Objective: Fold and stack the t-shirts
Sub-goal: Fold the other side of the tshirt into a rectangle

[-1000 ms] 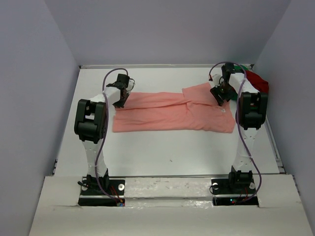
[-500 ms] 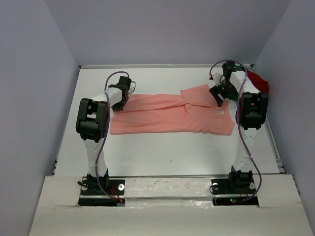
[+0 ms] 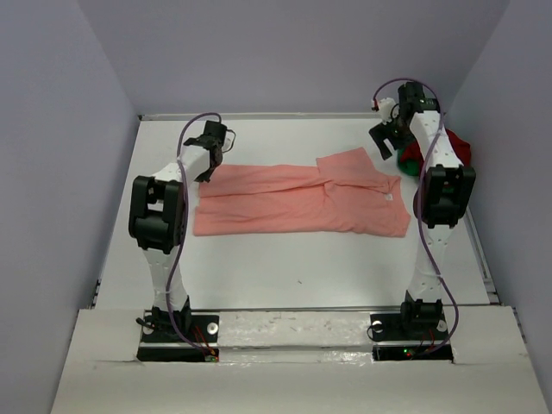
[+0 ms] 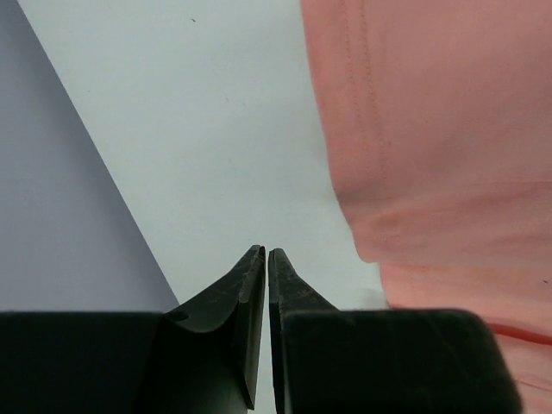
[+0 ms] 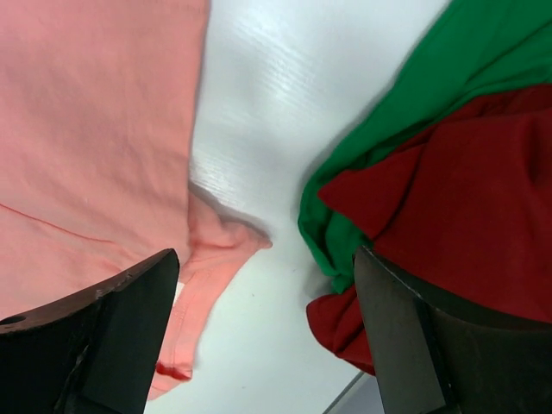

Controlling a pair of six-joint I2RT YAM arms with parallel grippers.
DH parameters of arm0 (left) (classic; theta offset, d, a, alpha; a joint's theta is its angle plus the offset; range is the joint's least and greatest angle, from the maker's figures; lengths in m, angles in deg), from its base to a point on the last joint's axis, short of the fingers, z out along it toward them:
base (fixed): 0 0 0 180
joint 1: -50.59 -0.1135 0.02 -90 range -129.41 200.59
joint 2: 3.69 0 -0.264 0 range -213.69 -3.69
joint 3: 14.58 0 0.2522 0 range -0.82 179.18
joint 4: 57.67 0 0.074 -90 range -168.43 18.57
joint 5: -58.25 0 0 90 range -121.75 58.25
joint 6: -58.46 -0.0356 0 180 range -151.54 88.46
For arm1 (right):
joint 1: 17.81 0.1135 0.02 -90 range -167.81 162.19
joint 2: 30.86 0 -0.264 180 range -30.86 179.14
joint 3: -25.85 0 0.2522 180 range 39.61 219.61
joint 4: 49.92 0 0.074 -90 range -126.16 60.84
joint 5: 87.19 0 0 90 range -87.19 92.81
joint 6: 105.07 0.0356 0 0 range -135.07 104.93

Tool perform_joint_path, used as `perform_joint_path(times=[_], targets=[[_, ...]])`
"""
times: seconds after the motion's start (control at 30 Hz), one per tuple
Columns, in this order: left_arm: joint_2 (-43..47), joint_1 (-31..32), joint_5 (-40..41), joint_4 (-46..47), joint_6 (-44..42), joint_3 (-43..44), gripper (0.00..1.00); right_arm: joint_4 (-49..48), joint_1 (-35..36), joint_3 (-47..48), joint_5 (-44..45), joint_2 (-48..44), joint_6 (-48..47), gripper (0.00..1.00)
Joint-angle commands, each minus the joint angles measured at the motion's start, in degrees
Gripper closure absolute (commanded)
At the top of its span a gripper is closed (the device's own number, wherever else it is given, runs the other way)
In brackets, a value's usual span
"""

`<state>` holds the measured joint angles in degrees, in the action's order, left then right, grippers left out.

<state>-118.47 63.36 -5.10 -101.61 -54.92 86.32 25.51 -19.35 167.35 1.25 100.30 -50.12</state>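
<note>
left gripper (image 4: 266, 252): jaws all but pressed together, empty, hovering off the 10 o'clock corner of the salmon-pink t-shirt (image 3: 302, 198). the shirt lies as a long band across the table (image 3: 285, 267), 9 to 3 o'clock, its upper edge uneven. right gripper (image 5: 263, 259): jaws spread wide, empty, over the 2 o'clock gap. green t-shirt (image 5: 414, 103) and dark red t-shirt (image 5: 466, 190) lie heaped beyond. recommendation: pinch both layers at the end corners and fold squarely.

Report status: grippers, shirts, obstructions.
Left gripper near shut, empty. Right gripper open, empty. Pink shirt spread out; green shirt, dark red shirt heaped far right. Nothing blocking.
</note>
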Motion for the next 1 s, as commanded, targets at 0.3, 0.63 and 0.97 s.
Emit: perform_joint_path(times=[0.3,0.63,0.97], targets=[[13.1,-6.8,-14.5,4.7,3.2,-4.7,0.80,-4.6,-0.4,12.7,-19.7,7.6,7.1,0.37],[18.3,-12.1,-18.3,5.1,4.1,-8.5,0.80,-10.6,1.8,16.7,-27.4,13.4,9.3,0.44],[20.3,-15.1,-17.7,6.4,3.4,-11.3,0.79,-12.4,7.2,16.6,-29.2,15.7,6.9,0.39]])
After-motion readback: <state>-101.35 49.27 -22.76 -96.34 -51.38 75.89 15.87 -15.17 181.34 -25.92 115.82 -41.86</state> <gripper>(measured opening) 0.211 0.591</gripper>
